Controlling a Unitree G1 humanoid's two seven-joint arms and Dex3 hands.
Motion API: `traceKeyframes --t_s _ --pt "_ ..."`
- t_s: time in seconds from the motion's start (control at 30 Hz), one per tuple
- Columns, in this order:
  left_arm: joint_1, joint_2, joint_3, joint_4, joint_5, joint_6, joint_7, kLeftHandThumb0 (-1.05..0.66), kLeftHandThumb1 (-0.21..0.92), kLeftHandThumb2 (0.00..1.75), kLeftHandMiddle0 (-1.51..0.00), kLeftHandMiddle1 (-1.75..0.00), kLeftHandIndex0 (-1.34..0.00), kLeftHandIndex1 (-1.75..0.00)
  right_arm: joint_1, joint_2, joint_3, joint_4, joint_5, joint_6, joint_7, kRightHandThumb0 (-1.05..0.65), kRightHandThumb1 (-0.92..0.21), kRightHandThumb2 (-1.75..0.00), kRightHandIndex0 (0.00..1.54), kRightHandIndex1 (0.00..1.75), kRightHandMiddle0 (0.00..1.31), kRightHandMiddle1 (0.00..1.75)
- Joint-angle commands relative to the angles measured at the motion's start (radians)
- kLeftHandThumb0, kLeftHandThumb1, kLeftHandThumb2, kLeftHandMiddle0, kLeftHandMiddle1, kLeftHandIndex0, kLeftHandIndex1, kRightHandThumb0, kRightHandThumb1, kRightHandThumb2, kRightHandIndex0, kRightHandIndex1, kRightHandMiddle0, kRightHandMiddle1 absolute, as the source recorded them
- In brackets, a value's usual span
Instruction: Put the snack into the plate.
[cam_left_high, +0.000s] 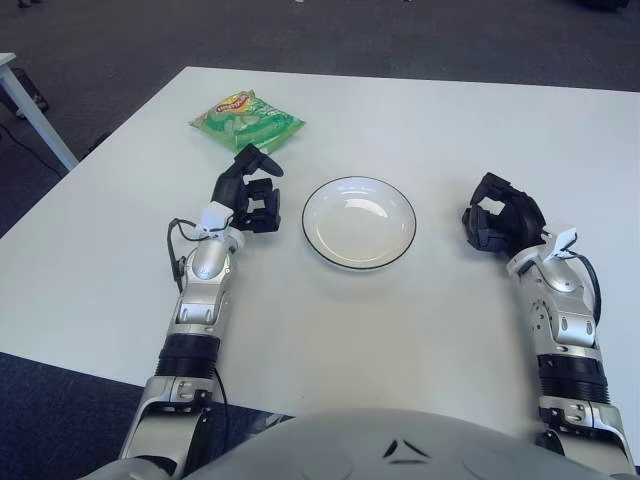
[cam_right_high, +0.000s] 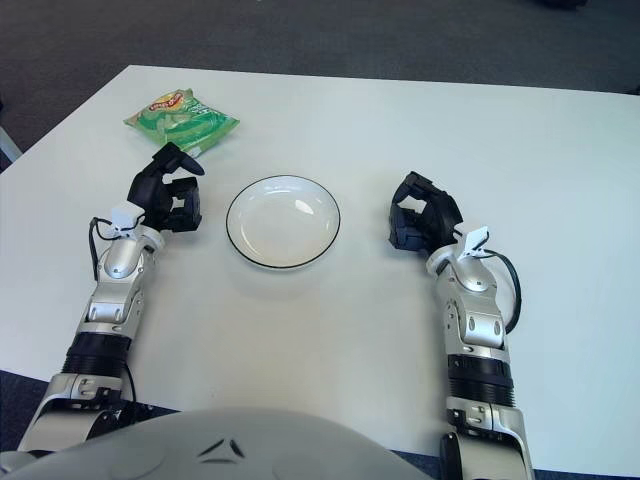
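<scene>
A green snack bag (cam_left_high: 246, 119) lies flat on the white table, far left of centre. A white plate with a dark rim (cam_left_high: 404, 197) sits empty in the middle of the table. My left hand (cam_left_high: 252, 192) is between the bag and the plate, just short of the bag, with its fingers loosely curled and holding nothing. My right hand (cam_left_high: 497, 223) shows to the right of the plate, fingers loosely curled and empty.
The white table (cam_left_high: 420, 330) ends at a far edge beyond the bag and a left edge near my left arm. Dark carpet lies around it. A white table leg (cam_left_high: 30, 108) stands at the far left.
</scene>
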Motion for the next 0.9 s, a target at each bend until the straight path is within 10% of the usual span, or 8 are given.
traceKeyframes --t_s 0.0,0.47,0.87 --pt "0.155 -0.022 0.006 0.128 0.002 0.027 0.005 -0.46 0.37 1.25 -1.25 -1.75 -0.57 -1.75 0.099 0.066 0.017 0.052 0.007 0.028 -0.016 -0.50 -0.28 -1.36 1.30 1.75 0.64 1.75" --pt "0.157 0.150 -0.020 -0.151 0.365 0.274 0.109 -0.49 0.30 1.34 -1.22 -1.75 -0.63 -1.75 0.099 0.073 0.029 0.038 0.008 0.040 -0.041 -0.50 -0.28 -1.36 1.30 1.75 0.65 1.75" --pt "0.152 0.360 0.018 -0.274 0.612 0.312 0.110 -0.51 0.25 1.40 -1.25 -1.75 -0.67 -1.75 0.095 0.077 0.040 0.048 0.004 0.026 -0.047 -0.50 -0.27 -1.37 1.30 1.75 0.65 1.75"
